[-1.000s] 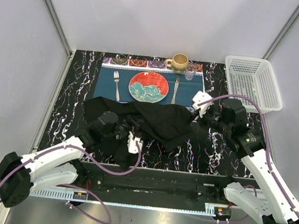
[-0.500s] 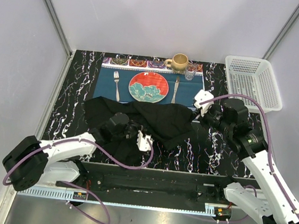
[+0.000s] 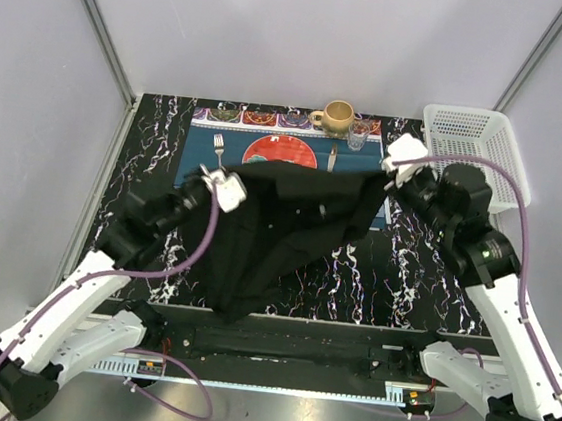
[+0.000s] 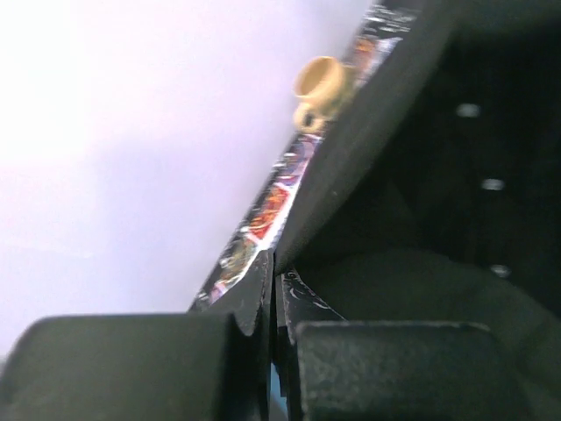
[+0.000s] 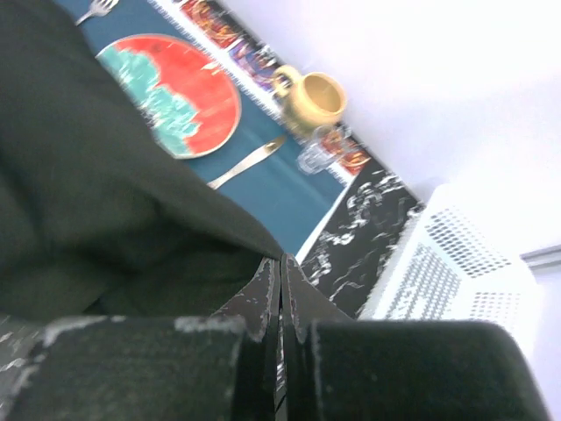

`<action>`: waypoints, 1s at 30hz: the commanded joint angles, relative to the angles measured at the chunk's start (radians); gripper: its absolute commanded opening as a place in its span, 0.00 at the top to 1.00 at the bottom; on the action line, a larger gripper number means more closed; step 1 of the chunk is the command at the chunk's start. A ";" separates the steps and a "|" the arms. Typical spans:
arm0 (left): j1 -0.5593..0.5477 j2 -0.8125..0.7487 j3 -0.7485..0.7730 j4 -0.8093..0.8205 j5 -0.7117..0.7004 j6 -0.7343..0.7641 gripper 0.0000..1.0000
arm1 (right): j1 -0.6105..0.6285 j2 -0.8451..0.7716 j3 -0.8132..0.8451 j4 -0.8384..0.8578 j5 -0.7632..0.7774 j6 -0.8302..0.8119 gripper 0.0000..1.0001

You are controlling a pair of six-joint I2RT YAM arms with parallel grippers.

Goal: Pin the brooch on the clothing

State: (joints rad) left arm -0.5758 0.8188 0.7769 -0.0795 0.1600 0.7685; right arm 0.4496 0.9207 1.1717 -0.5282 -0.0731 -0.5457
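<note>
The clothing (image 3: pixel 290 222), a black shirt, hangs stretched in the air between both arms, its lower part drooping toward the table's front edge. My left gripper (image 3: pixel 226 178) is shut on its left upper edge, and in the left wrist view the fingertips (image 4: pixel 273 272) pinch the fabric edge (image 4: pixel 351 175). Three small white buttons (image 4: pixel 493 184) show on the cloth there. My right gripper (image 3: pixel 390 177) is shut on the right upper corner. The right wrist view shows that gripper (image 5: pixel 280 263) closed tight beside the black cloth (image 5: pixel 88 175). The brooch shows as a small shiny spot on the shirt.
Behind the shirt lies a blue placemat (image 3: pixel 197 151) with a fork (image 3: pixel 218 146), a red and teal plate (image 3: pixel 279 152) partly hidden, and a knife (image 3: pixel 332 156). A tan mug (image 3: pixel 337 116) and a glass (image 3: pixel 358 135) stand at the back. A white basket (image 3: pixel 473 150) sits at the right.
The left gripper closed on the shirt near the front and rose up and back to the left. The right gripper lifted too. The crumpled shirt now hangs spread between them.
</note>
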 commanded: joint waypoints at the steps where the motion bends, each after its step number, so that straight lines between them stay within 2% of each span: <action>1: 0.125 -0.020 0.182 -0.100 -0.071 -0.155 1.00 | -0.072 0.081 0.176 0.123 0.035 -0.028 1.00; 3: 0.160 -0.007 0.280 -0.130 -0.085 -0.173 1.00 | -0.088 0.124 0.233 0.126 0.018 -0.022 1.00; 8: 0.162 0.011 0.476 -0.236 -0.073 -0.175 1.00 | -0.086 0.182 0.439 0.099 -0.106 -0.020 1.00; 13: 0.162 0.031 0.648 -0.313 -0.085 -0.175 1.00 | -0.086 0.259 0.694 -0.033 -0.181 -0.046 1.00; 15: 0.160 0.025 0.731 -0.335 -0.042 -0.170 1.00 | -0.086 0.288 0.781 -0.084 -0.203 -0.051 1.00; 18: 0.162 0.025 0.849 -0.393 0.008 -0.189 1.00 | -0.083 0.326 0.954 -0.182 -0.264 -0.043 1.00; 21: 0.162 0.023 0.961 -0.442 0.064 -0.213 1.00 | -0.084 0.403 1.263 -0.371 -0.304 -0.004 1.00; 24: 0.162 0.013 1.050 -0.476 0.131 -0.259 1.00 | -0.083 0.458 1.477 -0.478 -0.358 0.044 1.00; 27: 0.163 0.013 1.131 -0.515 0.225 -0.313 1.00 | -0.083 0.443 1.533 -0.477 -0.399 0.108 1.00; 30: 0.175 0.013 1.186 -0.543 0.279 -0.367 1.00 | -0.098 0.408 1.510 -0.470 -0.444 0.171 1.00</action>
State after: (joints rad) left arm -0.4313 0.8597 1.8698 -0.5869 0.4149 0.4877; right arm 0.3889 1.3727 2.6621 -0.9779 -0.5545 -0.4644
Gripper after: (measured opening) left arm 0.005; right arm 0.009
